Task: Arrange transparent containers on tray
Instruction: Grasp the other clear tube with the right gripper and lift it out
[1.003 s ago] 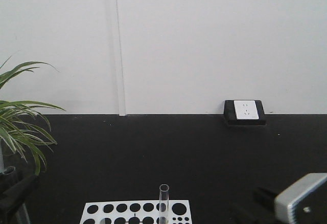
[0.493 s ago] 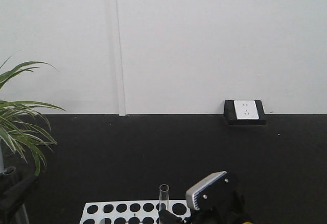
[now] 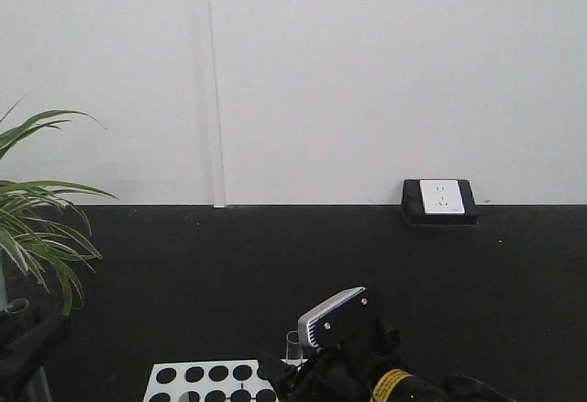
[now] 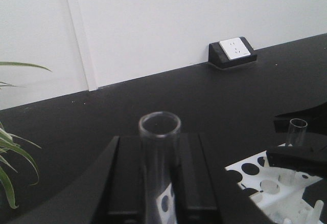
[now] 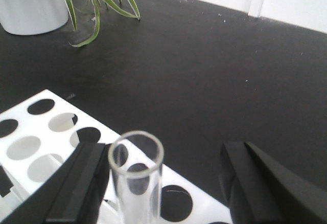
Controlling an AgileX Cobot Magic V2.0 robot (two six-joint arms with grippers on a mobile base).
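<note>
Between right fingers [image 5: 82, 183], upright test tube [image 5: 136, 178]

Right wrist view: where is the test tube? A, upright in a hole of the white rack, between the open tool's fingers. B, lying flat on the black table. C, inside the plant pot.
A: the test tube stands upright in the white rack, with the right tool spread open on either side of it.

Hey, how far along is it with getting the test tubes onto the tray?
Done: cannot tell, since the tray is out of view. In hand: the left claw grips one test tube. The right claw stands open around a second tube, which is upright in the white rack. Left: lifting that one out and setting both down.
</note>
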